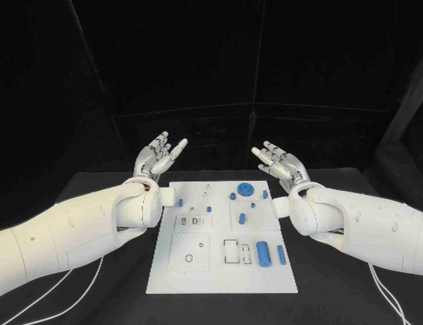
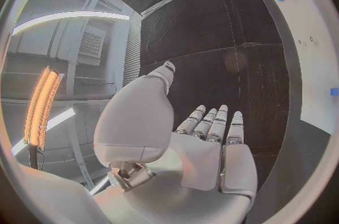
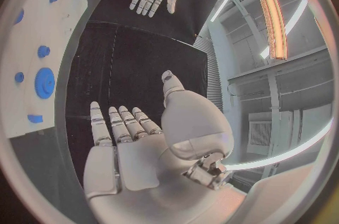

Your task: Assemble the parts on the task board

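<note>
Hands first: the left hand (image 1: 160, 157) and the right hand (image 1: 281, 163) are both raised above the far end of the task board (image 1: 223, 277), fingers spread and holding nothing. The white board lies flat on the black table (image 1: 104, 186) between the two arms. Blue parts (image 1: 263, 253) lie on it, including a round gear-like piece (image 1: 243, 189) near its far edge.

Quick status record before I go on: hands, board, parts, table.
left hand: open, raised past the board's far-left corner, holds nothing
right hand: open, raised past the board's far-right corner, holds nothing
board: white, flat on the table, between the arms
parts: blue gear near far edge; large blue cylinder and thin blue pin at near right; small blue pieces mid-board
table: black
</note>
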Action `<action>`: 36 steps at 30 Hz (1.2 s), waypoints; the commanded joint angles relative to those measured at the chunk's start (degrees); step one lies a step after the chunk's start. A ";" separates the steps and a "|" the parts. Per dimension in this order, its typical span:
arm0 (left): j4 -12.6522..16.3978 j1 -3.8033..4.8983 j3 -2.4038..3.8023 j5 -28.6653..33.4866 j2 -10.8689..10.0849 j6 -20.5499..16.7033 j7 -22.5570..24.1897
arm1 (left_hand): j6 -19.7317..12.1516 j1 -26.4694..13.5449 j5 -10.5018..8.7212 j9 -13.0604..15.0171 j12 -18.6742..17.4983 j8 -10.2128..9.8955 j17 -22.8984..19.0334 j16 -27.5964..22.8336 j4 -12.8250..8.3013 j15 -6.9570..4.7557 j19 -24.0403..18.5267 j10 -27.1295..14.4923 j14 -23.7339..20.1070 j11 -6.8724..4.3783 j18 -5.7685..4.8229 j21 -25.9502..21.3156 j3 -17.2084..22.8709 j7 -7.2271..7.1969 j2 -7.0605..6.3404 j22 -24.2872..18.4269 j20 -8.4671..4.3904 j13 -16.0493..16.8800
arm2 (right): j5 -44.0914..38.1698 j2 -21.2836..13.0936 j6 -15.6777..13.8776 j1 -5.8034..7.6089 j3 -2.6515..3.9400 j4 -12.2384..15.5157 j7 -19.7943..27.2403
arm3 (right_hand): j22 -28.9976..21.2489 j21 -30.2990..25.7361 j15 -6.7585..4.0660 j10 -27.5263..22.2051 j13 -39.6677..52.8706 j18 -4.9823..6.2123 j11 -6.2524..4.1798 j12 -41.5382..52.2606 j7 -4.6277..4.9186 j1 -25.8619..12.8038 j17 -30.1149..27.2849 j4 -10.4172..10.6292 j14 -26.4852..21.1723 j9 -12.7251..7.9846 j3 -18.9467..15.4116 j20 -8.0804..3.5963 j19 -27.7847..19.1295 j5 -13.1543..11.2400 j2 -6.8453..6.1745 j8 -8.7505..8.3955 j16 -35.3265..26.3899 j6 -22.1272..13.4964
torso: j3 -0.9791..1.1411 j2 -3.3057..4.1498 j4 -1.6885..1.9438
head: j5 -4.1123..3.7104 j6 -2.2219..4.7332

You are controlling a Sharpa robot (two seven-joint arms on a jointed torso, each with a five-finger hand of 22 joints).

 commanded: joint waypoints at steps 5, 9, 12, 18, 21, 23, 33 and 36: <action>-0.71 0.21 0.01 0.33 0.32 4.86 2.32 | 0.91 2.62 0.30 0.16 0.39 0.37 0.26 0.44 0.73 0.63 0.37 0.37 1.29 0.86 1.22 0.46 0.51 2.84 0.05 0.14 1.07 0.13 | -8.27 1.19 13.95 0.70 -0.45 -3.34 -4.87 | 0.57 0.96 2.25 7.56 0.76 -0.04 2.41 1.35 5.20 7.80 0.80 -3.43 7.59 0.62 -0.18 0.86 4.35 -1.24 0.36 1.09 1.51 5.20 | 0.01 0.01 0.02 | 0.00 0.01; -0.23 0.29 0.00 1.87 -0.93 7.44 1.84 | 3.06 2.58 0.25 0.43 1.09 0.78 1.28 1.97 0.23 1.83 1.66 3.66 6.87 2.46 1.04 0.96 0.92 4.23 1.15 0.49 2.01 0.60 | -16.10 1.03 12.01 0.83 -0.48 -5.19 -4.94 | 2.32 4.46 3.93 24.56 2.11 2.06 5.05 6.16 6.71 13.67 2.07 -7.38 24.26 1.81 0.90 0.58 18.78 -2.68 -0.32 3.95 6.13 16.42 | 0.06 0.72 0.05 | -0.02 0.20; 0.54 0.42 0.00 2.02 -1.72 8.53 1.90 | 9.53 2.75 0.22 1.19 3.37 2.19 2.92 4.96 -1.39 3.49 5.31 13.09 17.09 4.70 0.66 2.38 1.38 6.17 2.90 1.34 3.15 1.70 | -19.72 0.74 10.48 1.14 -0.44 -5.44 -5.03 | 3.14 7.02 2.86 33.68 2.32 3.40 4.66 8.79 5.83 16.26 2.61 -9.27 34.54 2.50 1.44 0.58 26.53 -3.45 -0.66 6.15 9.12 26.19 | 0.03 1.37 0.17 | -0.08 0.38; 2.89 0.56 0.00 2.09 -3.49 9.62 1.74 | 25.14 3.11 0.18 2.62 9.65 5.72 5.76 11.75 -5.34 3.52 32.07 37.25 37.74 5.40 0.67 13.29 1.16 6.83 4.17 6.62 3.54 3.55 | -27.20 0.65 8.96 2.49 -0.40 -6.34 -5.68 | 3.46 9.62 0.25 41.59 2.07 4.82 1.99 9.38 5.10 18.41 2.67 -11.46 43.03 2.77 2.81 -0.44 32.74 -4.38 -0.48 7.97 9.93 39.42 | -0.08 2.49 0.33 | -0.40 0.87; 4.85 0.64 0.00 1.08 -4.61 10.01 1.09 | 31.32 3.16 0.14 2.81 11.27 6.76 7.14 13.72 -7.00 1.71 38.56 42.50 44.14 3.94 1.68 15.64 -1.13 6.32 3.86 7.24 2.91 3.60 | -32.58 0.41 8.57 3.37 -0.38 -6.41 -6.80 | 3.92 11.54 -1.42 45.50 2.06 4.73 0.82 8.69 4.24 18.87 3.06 -12.59 47.97 2.69 3.69 -2.04 36.70 -4.23 -0.35 7.82 10.21 42.85 | -0.25 3.04 0.53 | -0.74 1.21; 5.99 0.71 0.00 0.20 -5.27 10.35 0.62 | 35.83 3.53 0.19 3.20 12.05 8.09 8.02 14.79 -7.83 0.87 41.10 45.05 46.99 3.24 1.76 16.42 -2.25 5.98 3.82 7.40 2.20 3.78 | -36.23 0.29 8.46 3.97 -0.37 -6.39 -7.77 | 4.24 12.56 -2.22 47.42 2.07 4.73 0.22 8.26 3.91 18.86 3.36 -13.11 50.39 2.69 4.21 -2.98 38.52 -4.00 -0.27 7.68 10.36 44.31 | -0.26 3.42 0.63 | -0.96 1.57; 12.09 1.91 0.00 -3.83 -8.01 12.99 -2.03 | 40.12 5.89 0.09 2.53 11.86 8.35 11.99 17.29 -11.28 -1.13 48.01 50.89 52.86 1.77 1.70 16.98 -6.58 5.12 4.87 6.87 0.09 4.12 | -62.32 -0.37 11.87 8.00 -0.30 -4.77 -20.26 | 10.34 24.12 -7.13 56.52 2.37 4.56 -2.95 7.11 2.13 19.00 8.32 -15.94 64.77 2.71 5.94 -8.58 48.32 -5.03 -1.98 7.08 17.11 49.96 | -0.73 5.80 1.73 | -2.20 2.16; 13.53 2.30 0.00 -4.04 -8.54 13.31 -2.25 | 40.19 6.01 0.09 2.46 11.57 8.17 12.20 17.10 -11.52 -1.05 48.02 50.93 52.52 1.81 1.67 16.66 -6.93 5.15 5.14 6.65 0.13 4.08 | -69.73 -0.16 14.12 8.47 -0.28 -4.22 -23.94 | 12.46 27.55 -7.75 57.09 2.34 4.48 -3.30 5.93 1.93 17.80 10.65 -15.69 66.80 2.60 5.77 -9.38 49.14 -5.50 -2.64 6.12 20.00 50.12 | -0.87 6.31 2.04 | -2.35 2.06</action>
